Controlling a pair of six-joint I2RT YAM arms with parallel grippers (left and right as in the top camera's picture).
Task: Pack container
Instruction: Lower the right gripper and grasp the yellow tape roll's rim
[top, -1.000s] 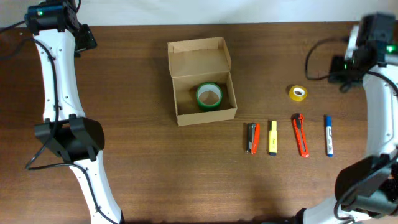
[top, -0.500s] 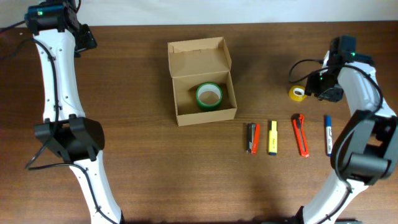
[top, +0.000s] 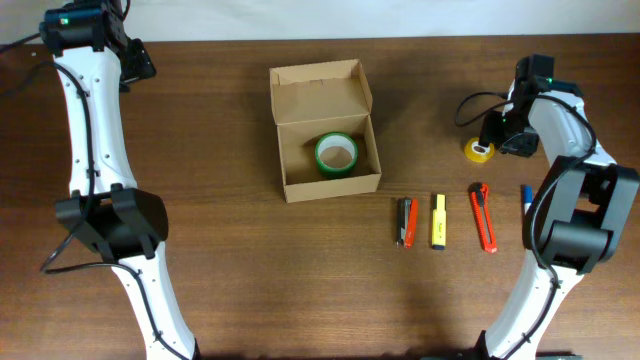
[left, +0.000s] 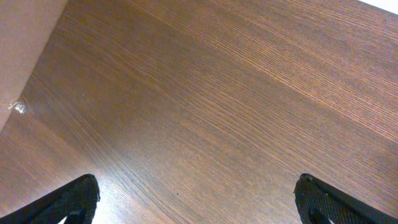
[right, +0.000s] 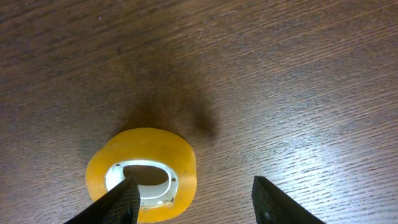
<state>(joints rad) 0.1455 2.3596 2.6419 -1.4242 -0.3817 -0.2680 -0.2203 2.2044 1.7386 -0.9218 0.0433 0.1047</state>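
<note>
The container (top: 320, 95), a tan cardboard box with its flap lid open to the rear, stands mid-table with a green tape roll (top: 336, 153) lying inside. A yellow tape roll (top: 479, 151) lies flat on the table at the right. My right gripper (top: 497, 136) hangs just above it. In the right wrist view that gripper (right: 196, 202) is open, one fingertip (right: 118, 202) over the hole of the yellow roll (right: 149, 165), the other outside it over the table. My left gripper (top: 135, 62) is at the far left rear, open (left: 199, 205) over bare wood.
In a row in front of the yellow roll lie an orange-and-black tool (top: 405, 221), a yellow highlighter (top: 438, 220), an orange box cutter (top: 484, 216) and a blue pen (top: 526, 195) partly under my right arm. The table's back edge (top: 400, 38) runs just behind the box.
My right arm has swung in from the far right edge to the yellow tape roll, and its gripper has gone from shut to open. The left arm has not moved.
</note>
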